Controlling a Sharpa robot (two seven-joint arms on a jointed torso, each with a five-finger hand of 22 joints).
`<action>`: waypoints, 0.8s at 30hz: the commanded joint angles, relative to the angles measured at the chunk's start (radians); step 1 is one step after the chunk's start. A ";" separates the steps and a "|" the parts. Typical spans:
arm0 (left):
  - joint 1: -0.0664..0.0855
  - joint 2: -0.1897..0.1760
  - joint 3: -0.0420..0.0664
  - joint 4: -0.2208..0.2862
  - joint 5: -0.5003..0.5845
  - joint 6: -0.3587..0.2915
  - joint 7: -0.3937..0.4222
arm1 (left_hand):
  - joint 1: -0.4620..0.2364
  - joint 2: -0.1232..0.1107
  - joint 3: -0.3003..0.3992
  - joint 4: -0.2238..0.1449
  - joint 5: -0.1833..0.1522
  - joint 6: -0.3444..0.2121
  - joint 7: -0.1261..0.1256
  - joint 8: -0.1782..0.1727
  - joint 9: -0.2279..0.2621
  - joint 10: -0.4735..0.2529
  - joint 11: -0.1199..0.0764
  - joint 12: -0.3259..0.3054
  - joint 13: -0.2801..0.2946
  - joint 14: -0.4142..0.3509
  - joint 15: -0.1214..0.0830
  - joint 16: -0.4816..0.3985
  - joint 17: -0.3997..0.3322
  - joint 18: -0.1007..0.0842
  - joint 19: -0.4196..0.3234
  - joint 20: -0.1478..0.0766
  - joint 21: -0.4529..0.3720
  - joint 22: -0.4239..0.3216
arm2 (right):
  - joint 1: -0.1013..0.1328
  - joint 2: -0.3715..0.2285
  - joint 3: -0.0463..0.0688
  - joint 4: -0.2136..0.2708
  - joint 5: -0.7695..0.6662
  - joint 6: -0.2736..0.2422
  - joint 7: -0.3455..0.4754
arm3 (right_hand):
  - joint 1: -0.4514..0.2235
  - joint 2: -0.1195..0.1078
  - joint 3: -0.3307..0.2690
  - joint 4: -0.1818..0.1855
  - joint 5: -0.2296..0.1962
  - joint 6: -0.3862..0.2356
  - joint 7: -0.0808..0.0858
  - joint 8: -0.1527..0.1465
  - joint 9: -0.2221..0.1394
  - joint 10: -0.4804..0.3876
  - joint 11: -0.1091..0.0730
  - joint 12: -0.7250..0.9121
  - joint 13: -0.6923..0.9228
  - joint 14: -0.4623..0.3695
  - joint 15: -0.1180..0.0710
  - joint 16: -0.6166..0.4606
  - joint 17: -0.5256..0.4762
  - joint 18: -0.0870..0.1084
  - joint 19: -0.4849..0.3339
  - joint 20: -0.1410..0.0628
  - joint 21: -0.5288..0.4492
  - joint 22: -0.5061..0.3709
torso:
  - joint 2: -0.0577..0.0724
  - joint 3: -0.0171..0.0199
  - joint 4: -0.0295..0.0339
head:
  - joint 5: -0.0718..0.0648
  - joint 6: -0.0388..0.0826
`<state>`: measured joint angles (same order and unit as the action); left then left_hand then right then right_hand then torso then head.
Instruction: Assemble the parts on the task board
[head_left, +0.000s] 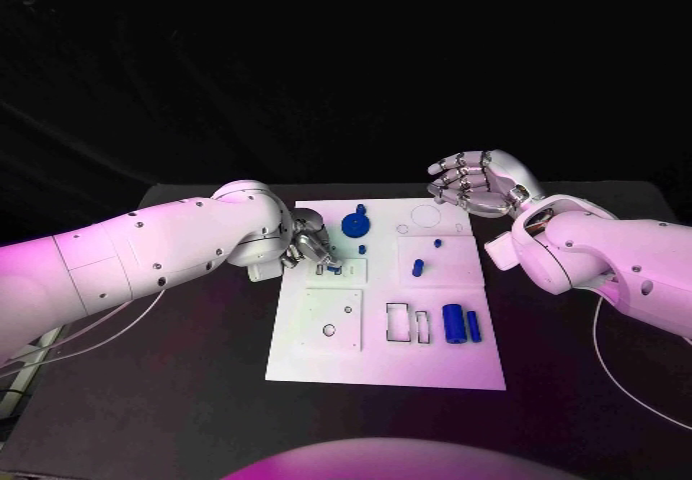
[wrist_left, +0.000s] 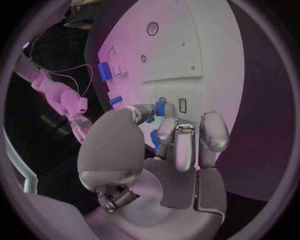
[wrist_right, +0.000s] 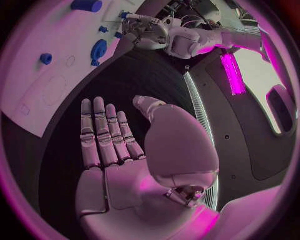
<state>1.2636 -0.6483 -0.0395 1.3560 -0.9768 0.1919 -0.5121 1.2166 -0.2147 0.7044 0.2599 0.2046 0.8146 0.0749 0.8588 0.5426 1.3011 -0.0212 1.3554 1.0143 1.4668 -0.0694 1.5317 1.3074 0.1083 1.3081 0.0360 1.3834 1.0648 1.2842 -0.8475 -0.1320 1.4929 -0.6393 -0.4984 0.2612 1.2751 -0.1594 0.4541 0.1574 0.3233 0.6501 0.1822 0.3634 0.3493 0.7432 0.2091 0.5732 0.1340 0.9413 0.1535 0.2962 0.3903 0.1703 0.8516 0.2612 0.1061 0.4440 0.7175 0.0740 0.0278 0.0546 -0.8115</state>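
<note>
**A:** Where does the left hand (head_left: 310, 250) sit?

**B:** Over the left edge of the task board (head_left: 387, 355), about a third of the way down from its far edge. In the left wrist view its fingertips (wrist_left: 167, 129) are curled down onto the plate, and a small blue part (wrist_left: 160, 108) sits pinched between the thumb tip and a finger, right by a small rectangular slot (wrist_left: 182, 105) in the board.

**A:** So it holds that part?

**B:** It looks so; the blue piece is wedged between the tips and touches the board's surface.

**A:** And the right hand (head_left: 476, 182)?

**B:** It hangs above the black table (head_left: 173, 400) just off the board's far right corner, holding nothing. The right wrist view shows its fingers (wrist_right: 103, 132) stretched out side by side and the thumb standing apart, palm bare.

**A:** What lies on the board?

**B:** Near the far edge, left of centre, a blue disc-shaped part with a knob (head_left: 356, 221). A small blue peg (head_left: 418, 267) lies around the middle of the board. Toward the right edge, nearer the robot, a blue cylinder (head_left: 453, 323) lies beside a thinner blue bar (head_left: 472, 323), the two close together but apart. Just to their left are two rectangular outlines (head_left: 398, 322). A raised square plate with a round hole (head_left: 333, 320) takes up the near left part of the board.

**A:** Any other part near the left hand?

**B:** A tiny blue piece (head_left: 362, 247) lies just beside its fingers, toward the board's middle.
</note>
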 joint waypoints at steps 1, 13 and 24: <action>0.005 0.012 0.000 -0.017 0.023 0.089 -0.031 | 0.004 0.001 0.191 -0.183 0.005 0.029 -0.022 0.006 0.065 0.001 0.000 0.003 -0.003 0.072 -0.009 -0.002 0.136 -0.013 0.008 -0.002 0.007 0.002 | 0.000 0.002 0.000 0.000 -0.002 -0.001 0.008 | -0.009 0.003 -0.003 0.000 0.002 -0.004 0.095 0.006 -0.001 -0.003 0.002 0.004 -0.001 -0.001 0.004 -0.003 -0.001 0.011 0.002 0.005 -0.004 -0.001 | 0.000 0.0009 -0.0006 | 0.001 0.000; 0.021 0.046 -0.005 -0.056 0.055 0.185 -0.059 | -0.004 0.004 0.194 -0.181 0.005 0.031 -0.022 0.005 0.063 0.006 0.001 0.005 0.004 0.074 -0.009 0.000 0.140 -0.013 0.009 -0.002 0.007 0.005 | 0.000 0.004 0.000 -0.002 -0.002 0.000 0.007 | -0.009 0.003 -0.003 0.000 0.002 -0.004 0.095 0.006 -0.001 -0.003 0.002 0.004 -0.001 -0.001 0.004 -0.003 -0.001 0.011 0.002 0.005 -0.004 -0.001 | 0.000 0.0013 -0.0007 | 0.002 -0.004; 0.026 0.060 -0.009 -0.073 0.069 0.195 -0.072 | -0.004 0.003 0.195 -0.183 0.005 0.031 -0.022 0.005 0.063 0.005 0.000 0.004 0.003 0.073 -0.009 0.000 0.140 -0.014 0.010 -0.002 0.008 0.006 | 0.000 0.006 0.000 -0.003 -0.002 0.000 0.007 | -0.009 0.003 -0.003 0.000 0.002 -0.004 0.095 0.006 -0.001 -0.003 0.002 0.004 -0.001 -0.001 0.004 -0.003 -0.001 0.011 0.002 0.005 -0.004 -0.001 | -0.001 -0.0007 0.0014 | 0.001 -0.002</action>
<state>1.2905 -0.5913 -0.0465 1.2834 -0.9234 0.3481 -0.5667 1.2088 -0.2224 0.7081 0.2617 0.2044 0.8147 0.0749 0.8622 0.5640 1.3010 -0.0211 1.3553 1.0170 1.4667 -0.0693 1.5317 1.3073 0.1083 1.3117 0.0324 1.3874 1.0716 1.2840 -0.8423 -0.1320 1.4900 -0.6393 -0.4984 0.2612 1.2751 -0.1594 0.4541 0.1574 0.3233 0.6501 0.1821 0.3634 0.3494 0.7432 0.2091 0.5732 0.1341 0.9413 0.1535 0.2963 0.3905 0.1703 0.8516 0.2612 0.1062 0.4441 0.7170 0.0740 0.0285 0.0550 -0.8150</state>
